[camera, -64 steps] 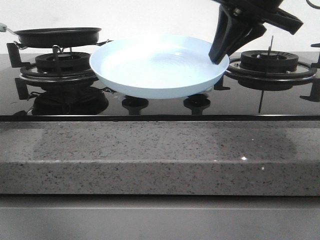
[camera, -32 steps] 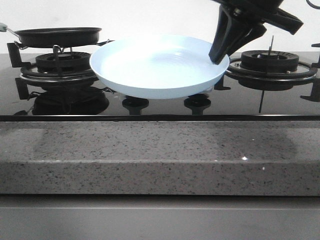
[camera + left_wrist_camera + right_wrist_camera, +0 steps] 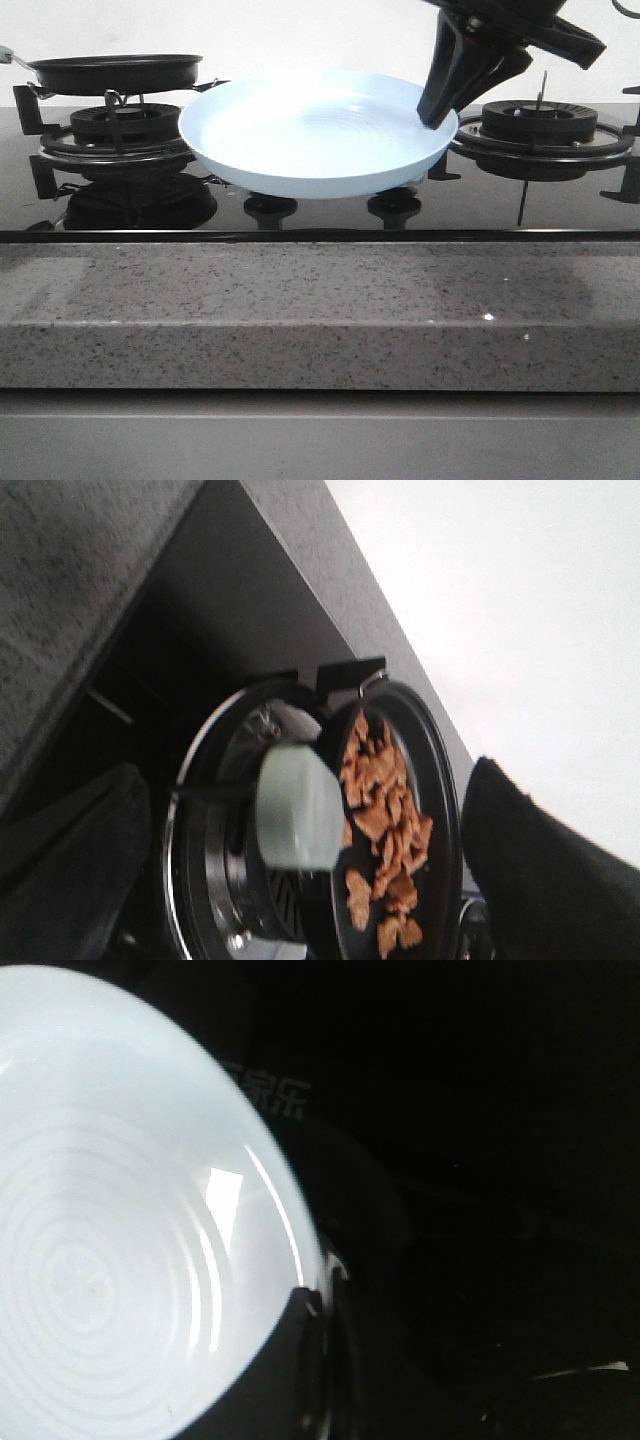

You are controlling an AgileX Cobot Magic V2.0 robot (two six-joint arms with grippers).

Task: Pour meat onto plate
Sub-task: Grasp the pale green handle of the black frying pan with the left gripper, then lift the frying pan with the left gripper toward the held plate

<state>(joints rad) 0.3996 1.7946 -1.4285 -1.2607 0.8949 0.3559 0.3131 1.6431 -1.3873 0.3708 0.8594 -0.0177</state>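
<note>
Gripping the plate [image 3: 300,135] rim: right fingers [image 3: 438,105].

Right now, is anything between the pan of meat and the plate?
Nothing visible: the black frying pan on the left burner and the pale blue plate, gripped by the right hand, share an open gap.

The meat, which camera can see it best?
The left wrist view: the meat lies in plain sight in the black pan. The front view sees that pan side-on, hiding the meat; the right wrist view shows none.

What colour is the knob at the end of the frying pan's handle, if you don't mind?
Pale mint green knob, clearest in the left wrist view, beside the black frying pan.
</note>
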